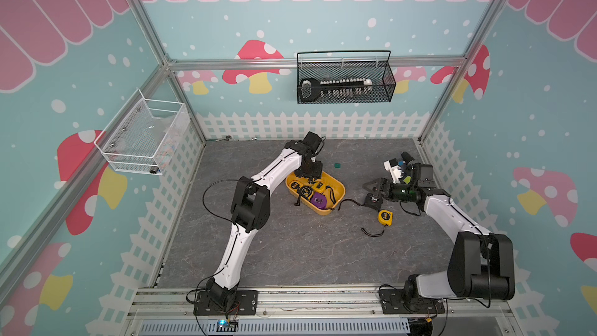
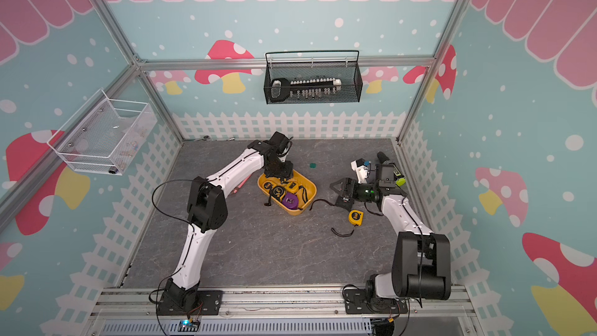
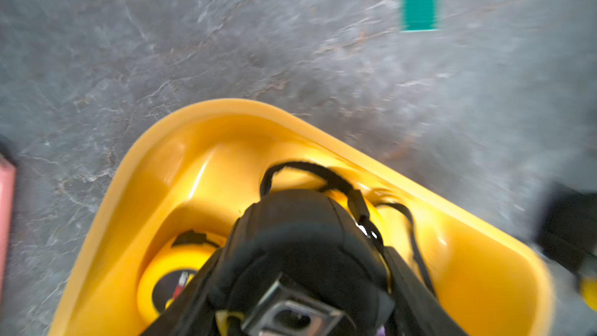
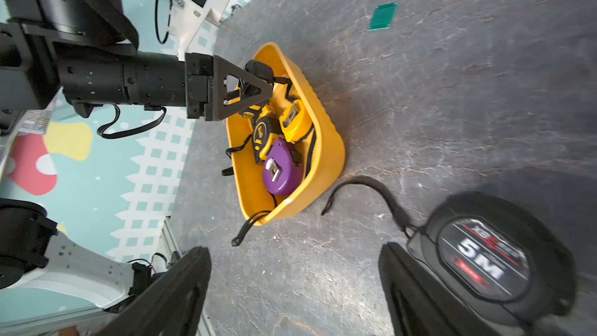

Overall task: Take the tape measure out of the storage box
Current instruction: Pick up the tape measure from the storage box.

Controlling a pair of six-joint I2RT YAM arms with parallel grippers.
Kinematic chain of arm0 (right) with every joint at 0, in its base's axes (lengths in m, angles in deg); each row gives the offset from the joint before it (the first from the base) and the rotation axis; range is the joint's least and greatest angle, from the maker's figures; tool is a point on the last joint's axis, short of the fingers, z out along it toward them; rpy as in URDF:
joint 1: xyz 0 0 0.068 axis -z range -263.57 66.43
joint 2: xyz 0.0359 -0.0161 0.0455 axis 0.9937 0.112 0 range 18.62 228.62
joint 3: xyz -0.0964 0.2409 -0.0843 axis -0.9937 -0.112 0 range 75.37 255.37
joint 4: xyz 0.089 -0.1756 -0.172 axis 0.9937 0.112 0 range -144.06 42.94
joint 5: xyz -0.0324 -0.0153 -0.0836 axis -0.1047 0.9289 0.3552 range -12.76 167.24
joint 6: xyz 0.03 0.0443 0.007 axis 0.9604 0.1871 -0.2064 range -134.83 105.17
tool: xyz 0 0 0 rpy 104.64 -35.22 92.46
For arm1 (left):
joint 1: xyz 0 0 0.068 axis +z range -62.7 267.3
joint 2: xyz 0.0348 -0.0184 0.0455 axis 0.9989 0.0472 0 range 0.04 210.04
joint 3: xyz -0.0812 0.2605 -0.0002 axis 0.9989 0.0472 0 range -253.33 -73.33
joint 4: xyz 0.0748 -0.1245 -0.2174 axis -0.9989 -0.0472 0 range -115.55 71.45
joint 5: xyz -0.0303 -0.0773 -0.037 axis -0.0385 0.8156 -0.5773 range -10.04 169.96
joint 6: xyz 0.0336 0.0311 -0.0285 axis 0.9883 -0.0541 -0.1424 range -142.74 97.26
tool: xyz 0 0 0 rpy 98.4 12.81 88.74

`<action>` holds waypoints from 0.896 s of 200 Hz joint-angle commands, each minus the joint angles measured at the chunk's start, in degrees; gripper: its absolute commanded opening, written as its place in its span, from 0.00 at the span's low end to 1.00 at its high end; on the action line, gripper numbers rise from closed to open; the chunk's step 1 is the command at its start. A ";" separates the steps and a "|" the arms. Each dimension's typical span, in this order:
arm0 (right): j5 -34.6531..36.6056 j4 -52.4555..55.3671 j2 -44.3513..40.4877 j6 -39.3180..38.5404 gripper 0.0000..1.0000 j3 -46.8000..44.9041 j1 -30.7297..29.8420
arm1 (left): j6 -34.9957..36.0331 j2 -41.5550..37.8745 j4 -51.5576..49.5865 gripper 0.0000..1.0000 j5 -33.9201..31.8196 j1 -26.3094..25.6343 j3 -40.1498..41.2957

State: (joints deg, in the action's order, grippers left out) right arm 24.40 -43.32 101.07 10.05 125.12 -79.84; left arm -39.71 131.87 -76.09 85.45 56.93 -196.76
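The storage box (image 1: 341,191) (image 2: 312,189) is a shallow yellow-orange tub in the middle of the grey table. My left gripper (image 1: 308,177) (image 3: 303,247) (image 4: 261,82) is over its far end, shut on a black tape measure (image 3: 290,221) (image 4: 258,71) with a metal belt clip. Other tape measures lie in the box, among them a purple one (image 1: 319,201) (image 4: 282,169) and a yellow one (image 4: 292,117). To the box's right, my right gripper (image 1: 368,185) (image 4: 294,250) stands open and holds nothing. Beside it lies a black "5M" tape measure (image 1: 373,202) (image 4: 484,260).
A yellow tape measure (image 1: 385,217) lies on the table right of the box. A small green square (image 1: 337,165) (image 3: 418,8) lies behind the box, and a pink pen (image 2: 240,185) to its left. A black wire basket (image 1: 345,82) and a white mesh basket (image 1: 142,137) hang on the walls.
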 commanded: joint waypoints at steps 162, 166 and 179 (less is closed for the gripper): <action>-14.53 -24.44 14.39 27.32 0.88 5.24 -12.72 | 21.68 -16.42 1.64 0.34 24.80 -6.65 9.97; -14.49 -25.36 14.48 28.15 0.88 5.12 -12.90 | 21.79 -16.47 1.64 0.34 24.58 -6.81 9.97; -14.44 -28.84 14.75 30.74 0.88 4.55 -13.58 | 21.96 -16.35 1.64 0.34 24.28 -7.07 9.87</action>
State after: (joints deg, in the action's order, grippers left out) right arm 10.04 -66.40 114.78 36.37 129.63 -92.11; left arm -20.39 117.80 -75.67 107.64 50.76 -186.56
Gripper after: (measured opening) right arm 0.883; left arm 0.640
